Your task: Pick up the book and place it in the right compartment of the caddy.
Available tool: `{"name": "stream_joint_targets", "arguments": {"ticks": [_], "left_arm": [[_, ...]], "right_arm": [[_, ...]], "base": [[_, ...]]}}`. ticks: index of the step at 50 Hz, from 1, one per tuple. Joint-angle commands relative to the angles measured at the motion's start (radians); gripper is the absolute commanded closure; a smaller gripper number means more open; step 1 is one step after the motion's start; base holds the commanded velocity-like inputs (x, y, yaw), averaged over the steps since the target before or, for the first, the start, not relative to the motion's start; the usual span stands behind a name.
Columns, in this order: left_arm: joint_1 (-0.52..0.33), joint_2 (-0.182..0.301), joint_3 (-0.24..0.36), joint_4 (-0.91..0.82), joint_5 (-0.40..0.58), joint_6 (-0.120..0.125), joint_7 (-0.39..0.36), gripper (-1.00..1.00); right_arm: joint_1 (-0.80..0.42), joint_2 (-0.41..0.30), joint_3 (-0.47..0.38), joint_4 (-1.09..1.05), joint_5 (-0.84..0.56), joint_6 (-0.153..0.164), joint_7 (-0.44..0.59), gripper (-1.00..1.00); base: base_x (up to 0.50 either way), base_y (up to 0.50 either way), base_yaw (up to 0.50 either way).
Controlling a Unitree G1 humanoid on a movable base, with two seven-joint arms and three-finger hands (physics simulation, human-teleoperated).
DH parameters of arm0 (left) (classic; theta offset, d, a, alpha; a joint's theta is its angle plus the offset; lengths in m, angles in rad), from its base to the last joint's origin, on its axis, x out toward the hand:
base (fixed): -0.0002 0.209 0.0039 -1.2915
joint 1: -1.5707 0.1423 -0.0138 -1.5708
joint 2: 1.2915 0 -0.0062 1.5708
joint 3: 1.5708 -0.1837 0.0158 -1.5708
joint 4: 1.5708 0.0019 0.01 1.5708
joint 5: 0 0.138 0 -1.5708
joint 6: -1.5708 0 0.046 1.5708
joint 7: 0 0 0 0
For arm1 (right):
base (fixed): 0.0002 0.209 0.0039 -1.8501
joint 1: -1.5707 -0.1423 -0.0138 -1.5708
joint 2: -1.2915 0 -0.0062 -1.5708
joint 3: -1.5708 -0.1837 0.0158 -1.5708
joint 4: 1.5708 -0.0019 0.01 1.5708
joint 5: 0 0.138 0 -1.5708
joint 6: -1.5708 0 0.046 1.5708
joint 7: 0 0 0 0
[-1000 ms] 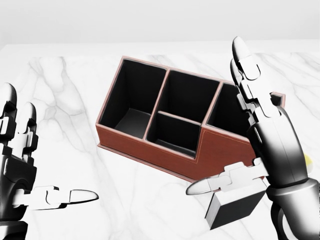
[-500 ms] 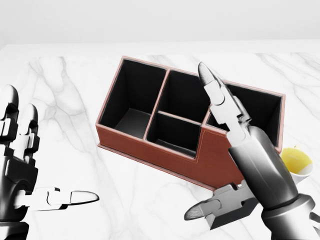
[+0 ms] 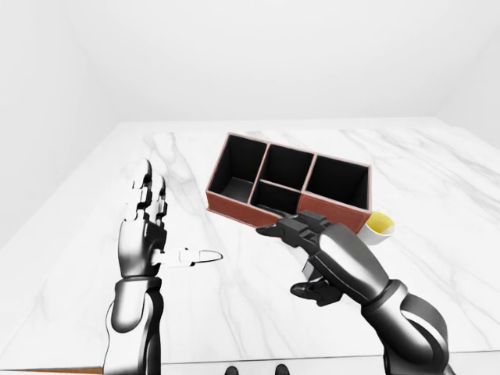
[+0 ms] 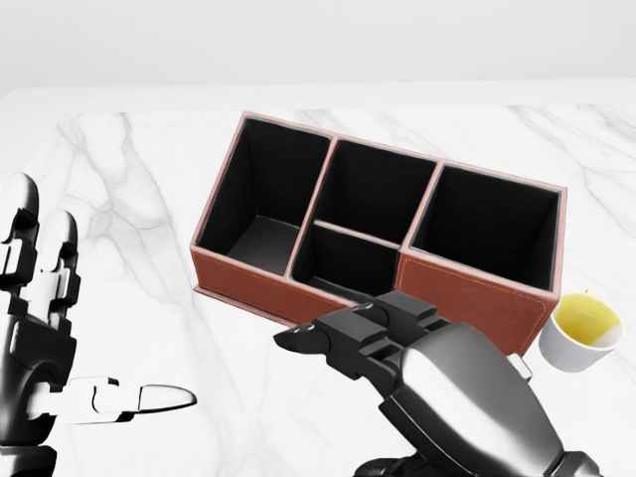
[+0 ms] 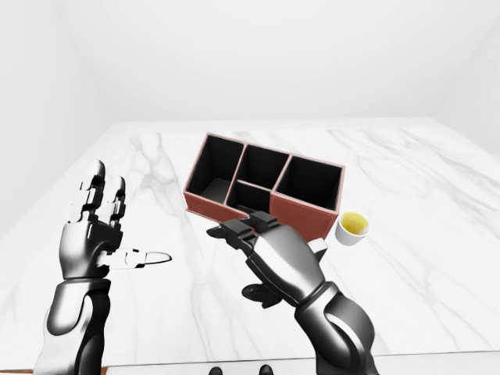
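The brown caddy (image 4: 248,279) with black compartments lies slanted across the middle of the marble table. Its right compartment (image 4: 487,225) is empty. My right hand (image 3: 283,262) is turned palm-down just below the caddy's near wall, fingers stretched toward the left and thumb tucked under. It covers the book; only a small white corner of the book (image 5: 316,248) peeks out at the hand's right side. Whether the fingers touch the book is hidden. My left hand (image 3: 180,219) stands upright and open at the left, far from both.
A small white cup (image 4: 584,334) with yellow contents stands just right of the caddy's lower right corner, close to my right forearm. The table's near edge runs along the bottom of the eye views.
My right hand has swung down from upright to palm-down and now hides the book that showed below it. The left hand and the caddy have not moved.
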Motion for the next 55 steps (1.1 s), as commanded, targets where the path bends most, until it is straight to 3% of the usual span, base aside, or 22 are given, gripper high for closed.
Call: {"name": "stream_joint_targets", "arguments": {"ticks": [1,24,31,35,39,45,55], "left_arm": [[0.004,-0.002,-0.002,0.016,-0.001,-0.016,-0.004,-1.00],[0.003,0.000,-0.004,0.044,-0.005,-0.033,-0.005,-1.00],[-0.002,0.002,-0.002,0.065,-0.005,-0.047,-0.008,-1.00],[-0.002,0.002,-0.003,0.064,-0.008,-0.044,-0.008,-1.00],[0.000,-0.001,-0.010,0.081,-0.006,-0.058,-0.008,-1.00],[0.001,0.000,-0.008,0.087,-0.012,-0.055,-0.007,-1.00],[-0.004,0.003,0.000,0.117,-0.014,-0.075,-0.007,-1.00]], "right_arm": [[0.043,-0.001,0.003,0.062,-0.126,0.000,0.000,-0.33],[0.017,-0.022,-0.012,0.278,-0.290,0.000,-0.037,-0.24],[-0.002,-0.021,-0.033,0.301,-0.288,0.000,-0.016,-0.25],[-0.021,-0.029,-0.053,0.323,-0.290,0.000,-0.011,-0.25],[-0.027,-0.030,-0.062,0.333,-0.290,0.000,-0.005,-0.24],[-0.052,-0.038,-0.069,0.393,-0.321,0.000,-0.021,-0.25],[-0.108,-0.049,-0.073,0.484,-0.358,0.000,-0.046,-0.25]], "base": [[0.00,0.00,0.00],[0.00,0.00,0.00],[0.00,0.00,0.00],[0.00,0.00,0.00],[0.00,0.00,0.00],[0.00,0.00,0.00],[0.00,0.00,0.00]]}}
